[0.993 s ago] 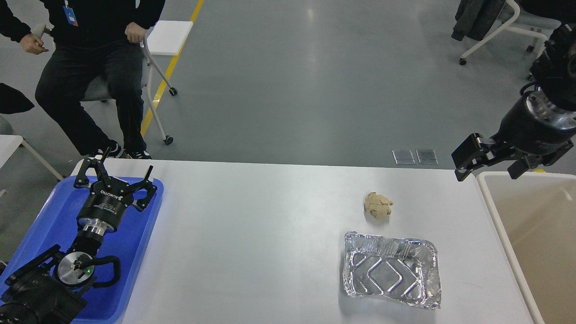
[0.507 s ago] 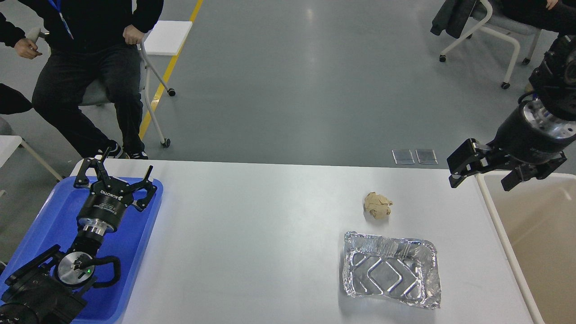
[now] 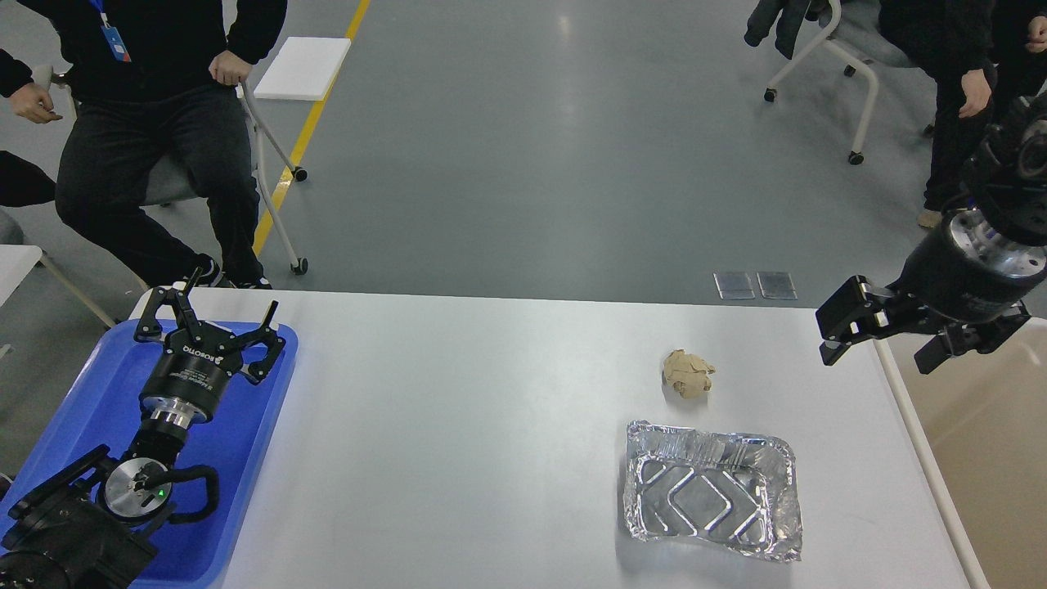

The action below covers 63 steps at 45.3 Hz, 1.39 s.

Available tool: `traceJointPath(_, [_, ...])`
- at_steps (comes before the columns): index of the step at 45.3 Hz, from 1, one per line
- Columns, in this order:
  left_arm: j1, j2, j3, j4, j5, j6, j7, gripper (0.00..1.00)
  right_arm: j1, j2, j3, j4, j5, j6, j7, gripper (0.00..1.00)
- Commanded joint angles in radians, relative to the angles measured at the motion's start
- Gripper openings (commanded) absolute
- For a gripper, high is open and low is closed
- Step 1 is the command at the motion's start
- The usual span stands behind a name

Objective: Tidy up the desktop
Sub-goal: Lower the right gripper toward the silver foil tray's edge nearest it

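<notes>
The white desktop point(image 3: 474, 425) fills the lower view. A crumpled tan paper ball point(image 3: 687, 373) lies on it right of centre. A crinkled empty foil tray point(image 3: 710, 489) lies just in front of the ball. My left gripper point(image 3: 211, 315) is open and empty above the far end of a blue tray point(image 3: 90, 401) at the table's left edge. My right gripper point(image 3: 882, 350) is open and empty, hovering over the table's right edge beside the beige bin point(image 3: 981, 458), well right of the paper ball.
The beige rimmed bin stands against the table's right side. A seated person point(image 3: 155, 123) and a wheeled chair are beyond the far left corner. Another person and chair point(image 3: 851, 49) are at the back right.
My right gripper has moved slightly down and toward me along the bin's rim. The view has not shifted, the bin staying in place. The people at the back have moved. The left arm is still.
</notes>
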Motion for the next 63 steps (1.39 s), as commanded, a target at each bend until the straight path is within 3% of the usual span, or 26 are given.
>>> traceJointPath(1, [0.000, 0.000, 0.000, 0.000, 0.000, 0.000, 0.001, 0.99, -0.106, -0.018, 0.018, -0.013, -0.019, 0.000, 0.000, 1.00])
traceJointPath(12, [0.000, 0.000, 0.000, 0.000, 0.000, 0.000, 0.000, 0.99, -0.241, -0.046, 0.055, -0.013, -0.007, -0.003, -0.001, 1.00])
traceJointPath(22, [0.000, 0.000, 0.000, 0.000, 0.000, 0.000, 0.000, 0.99, -0.414, -0.136, 0.214, -0.014, -0.011, -0.188, -0.001, 1.00])
traceJointPath(37, [0.000, 0.000, 0.000, 0.000, 0.000, 0.000, 0.000, 0.99, -0.628, -0.122, 0.319, -0.023, -0.030, -0.506, -0.001, 1.00])
traceJointPath(63, [0.000, 0.000, 0.000, 0.000, 0.000, 0.000, 0.000, 0.99, -0.812, 0.011, 0.397, -0.197, -0.119, -0.529, 0.000, 0.97])
